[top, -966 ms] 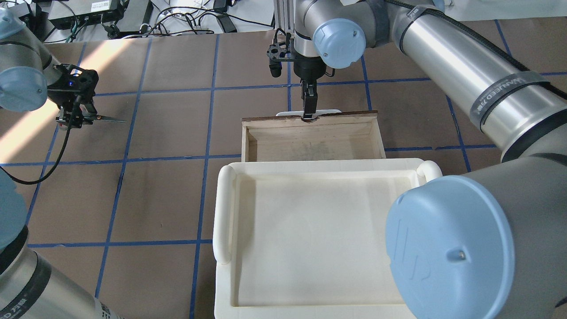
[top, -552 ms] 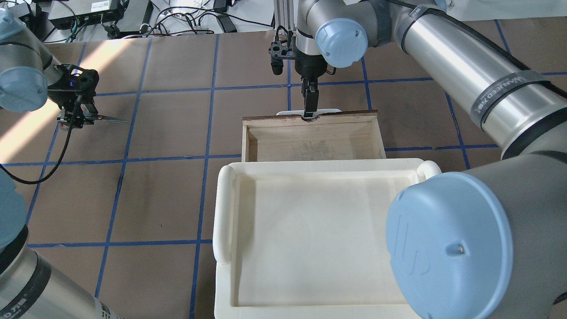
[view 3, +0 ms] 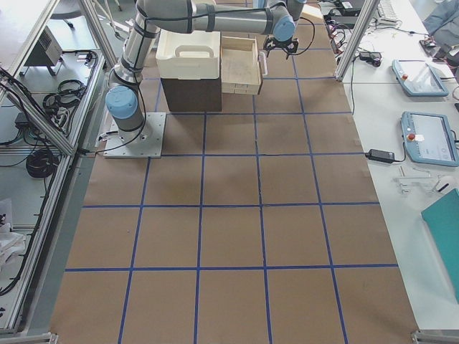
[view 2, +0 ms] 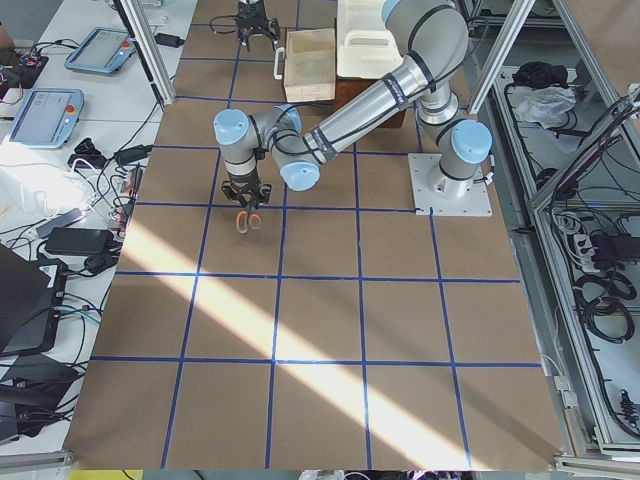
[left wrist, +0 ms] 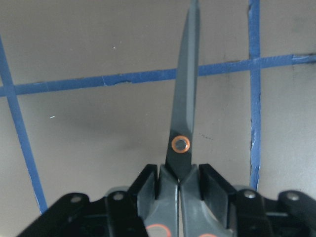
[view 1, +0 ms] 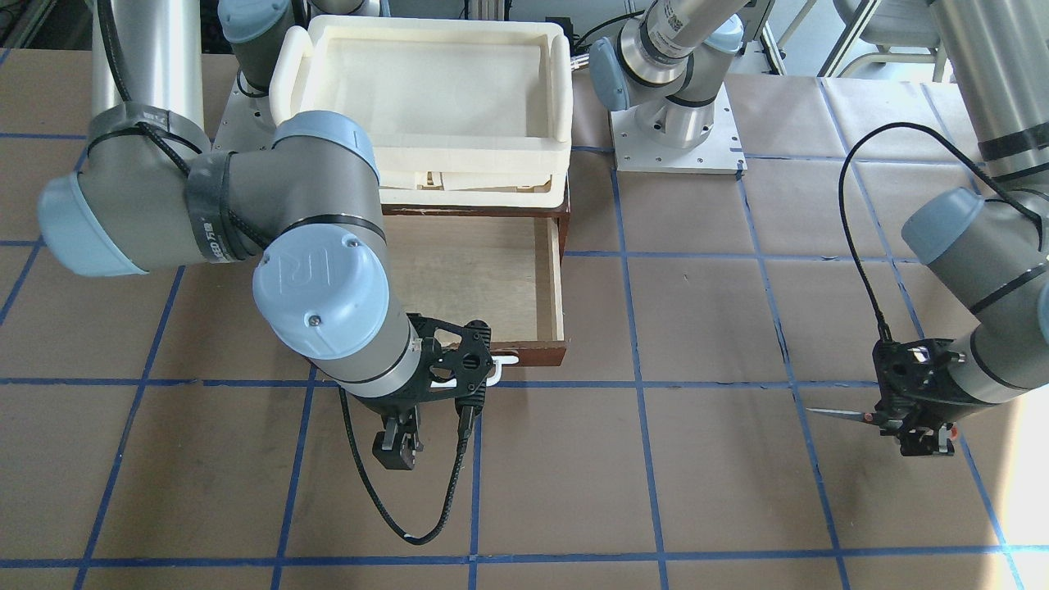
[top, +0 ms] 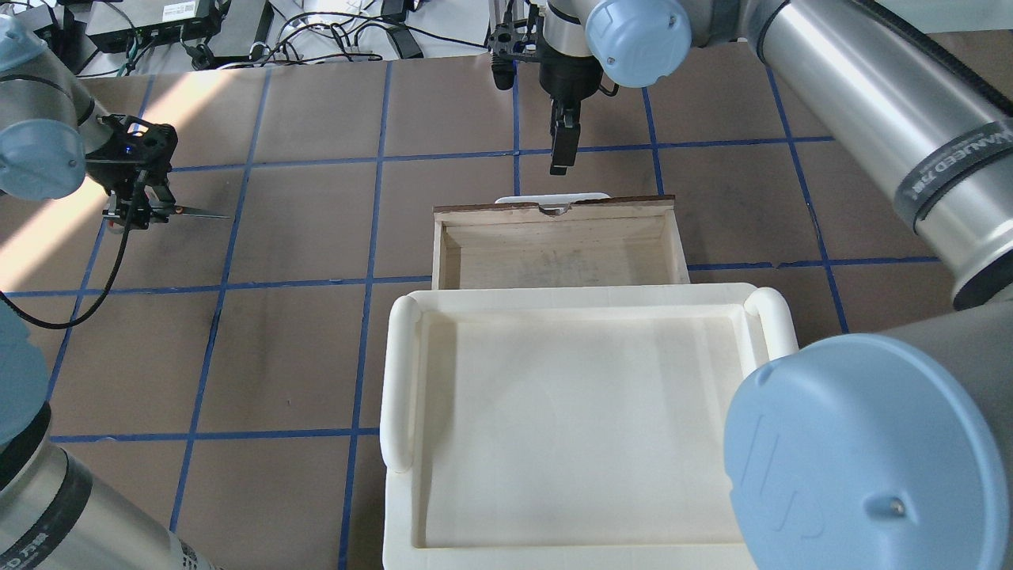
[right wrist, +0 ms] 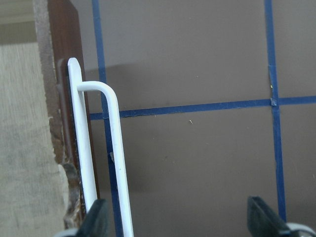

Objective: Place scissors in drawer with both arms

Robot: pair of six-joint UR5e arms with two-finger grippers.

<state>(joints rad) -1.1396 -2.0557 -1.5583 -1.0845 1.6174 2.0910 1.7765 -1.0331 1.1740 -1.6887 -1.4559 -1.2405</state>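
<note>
My left gripper [top: 138,207] is shut on the scissors [top: 198,213] at the far left of the table and holds them above the paper, blades pointing towards the middle. The left wrist view shows the closed blades [left wrist: 183,123] and orange pivot between my fingers. The drawer [top: 617,207] stands pulled open, its pale plywood inside bare, its white handle [top: 552,198] on the far side. My right gripper [top: 562,150] is open and empty, just beyond the handle and above it. The right wrist view shows the handle [right wrist: 113,163] beside one fingertip [right wrist: 96,222].
A cream-white plastic tray [top: 400,380] sits on the cabinet above the drawer's back. Cables and electronics [top: 158,24] lie past the table's far edge. Brown paper with blue tape lines [top: 316,237] lies between the scissors and the drawer.
My right gripper has let go of the drawer handle and moved up and away from it. The drawer stays open. My left gripper with the scissors has hardly moved.
</note>
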